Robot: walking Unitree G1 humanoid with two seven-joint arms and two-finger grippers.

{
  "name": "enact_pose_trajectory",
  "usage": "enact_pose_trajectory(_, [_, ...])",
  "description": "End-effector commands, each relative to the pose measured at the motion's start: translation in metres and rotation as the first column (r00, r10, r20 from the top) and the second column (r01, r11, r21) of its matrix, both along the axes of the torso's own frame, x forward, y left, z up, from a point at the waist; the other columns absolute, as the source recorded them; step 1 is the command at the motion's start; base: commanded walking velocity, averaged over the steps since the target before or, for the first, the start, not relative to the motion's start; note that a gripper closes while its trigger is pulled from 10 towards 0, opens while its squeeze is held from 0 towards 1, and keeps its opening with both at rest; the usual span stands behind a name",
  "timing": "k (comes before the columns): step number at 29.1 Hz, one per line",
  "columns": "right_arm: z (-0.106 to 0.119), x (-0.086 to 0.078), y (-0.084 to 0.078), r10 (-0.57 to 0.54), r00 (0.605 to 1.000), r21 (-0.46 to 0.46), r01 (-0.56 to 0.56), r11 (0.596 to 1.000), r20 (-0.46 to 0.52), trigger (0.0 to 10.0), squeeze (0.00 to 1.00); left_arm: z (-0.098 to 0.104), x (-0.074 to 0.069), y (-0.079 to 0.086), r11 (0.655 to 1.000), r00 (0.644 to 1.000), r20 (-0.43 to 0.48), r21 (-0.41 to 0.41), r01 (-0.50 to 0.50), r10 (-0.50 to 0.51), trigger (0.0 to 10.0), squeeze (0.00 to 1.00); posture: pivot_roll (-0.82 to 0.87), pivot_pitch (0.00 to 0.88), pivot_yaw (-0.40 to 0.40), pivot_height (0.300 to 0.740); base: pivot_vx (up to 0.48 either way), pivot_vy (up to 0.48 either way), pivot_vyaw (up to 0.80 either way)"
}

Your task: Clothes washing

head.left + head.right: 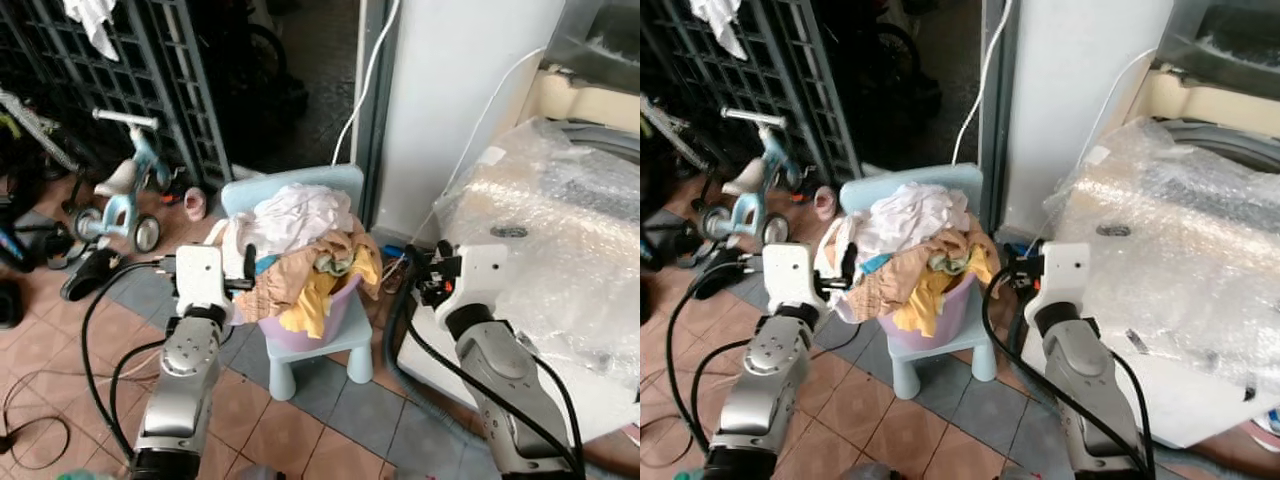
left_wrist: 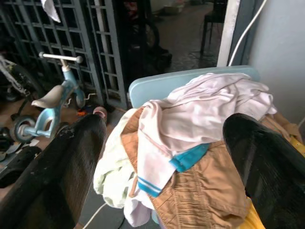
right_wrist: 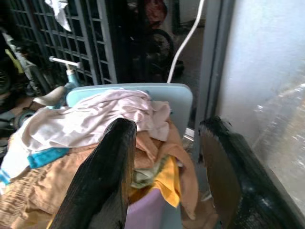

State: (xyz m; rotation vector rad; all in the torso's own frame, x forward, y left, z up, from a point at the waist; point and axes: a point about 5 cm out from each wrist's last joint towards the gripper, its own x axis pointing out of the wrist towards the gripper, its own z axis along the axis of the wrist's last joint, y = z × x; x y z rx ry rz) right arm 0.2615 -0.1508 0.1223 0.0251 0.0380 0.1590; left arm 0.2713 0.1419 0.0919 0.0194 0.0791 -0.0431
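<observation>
Soft crumpled clothes pile [image 1: 300,255] sat heaped mid-frame in a lilac plastic basket [image 1: 305,330], between left pincer [image 2: 164,157] and right pincer [image 3: 167,162], both spread wide, empty.

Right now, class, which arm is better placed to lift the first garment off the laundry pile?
Probably left. The left pincer is open right beside the clothes pile, nearly touching the tan garment. The right pincer, also open, is set farther off, by the plastic-wrapped appliance.

The heaped clothes [image 1: 300,255] hide most of the purple basket [image 1: 300,330] and the seat of the small blue chair [image 1: 330,345], crinkled plastic wrap [image 1: 560,230] veils the washing machine at right, whose far side the frame cuts off, and the left gripper's [image 2: 162,157] fingertips are in view.
</observation>
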Motion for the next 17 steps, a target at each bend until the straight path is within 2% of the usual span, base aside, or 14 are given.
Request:
enact_pose_trajectory(1, [0.0066, 0.0041, -0.0002, 0.006, 0.999, -0.004, -0.005, 1.000, 0.032, 10.0, 0.00, 0.0007, 0.0001, 0.0031, 1.000, 1.000, -0.003, 0.007, -0.001, 0.001, 10.0, 0.00, -0.10, 0.010, 0.052, 0.740, 0.000, 0.000, 0.79])
enact_pose_trajectory(5, [0.0078, 0.0075, -0.0013, 0.013, 0.999, -0.007, -0.013, 1.000, 0.039, 10.0, 0.00, -0.0004, -0.0001, 0.0042, 1.000, 1.000, -0.011, 0.003, -0.008, 0.008, 10.0, 0.00, -0.10, 0.011, 0.051, 0.740, 0.000, 0.000, 0.72])
enact_pose_trajectory(12, [0.0081, 0.0117, -0.0010, 0.030, 0.999, -0.005, -0.030, 1.000, 0.039, 10.0, 0.00, 0.0004, -0.0011, 0.0042, 1.000, 1.000, -0.009, -0.006, -0.002, 0.002, 10.0, 0.00, -0.10, 0.013, 0.048, 0.740, 0.000, 0.000, 0.00])
enact_pose_trajectory(14, [0.0080, 0.0119, 0.0005, 0.045, 0.998, -0.018, -0.045, 0.999, 0.040, 10.0, 0.00, 0.0005, -0.0012, 0.0041, 1.000, 1.000, -0.008, -0.006, -0.002, 0.002, 10.0, 0.00, -0.10, 0.013, 0.047, 0.740, 0.277, 0.000, 0.00])
enact_pose_trajectory(17, [0.0076, 0.0122, 0.0043, 0.081, 0.996, -0.050, -0.079, 0.996, 0.047, 10.0, 0.00, 0.0001, -0.0014, 0.0043, 1.000, 1.000, -0.011, -0.007, -0.001, 0.001, 10.0, 0.00, -0.10, 0.011, 0.047, 0.740, 0.000, 0.000, 0.22])
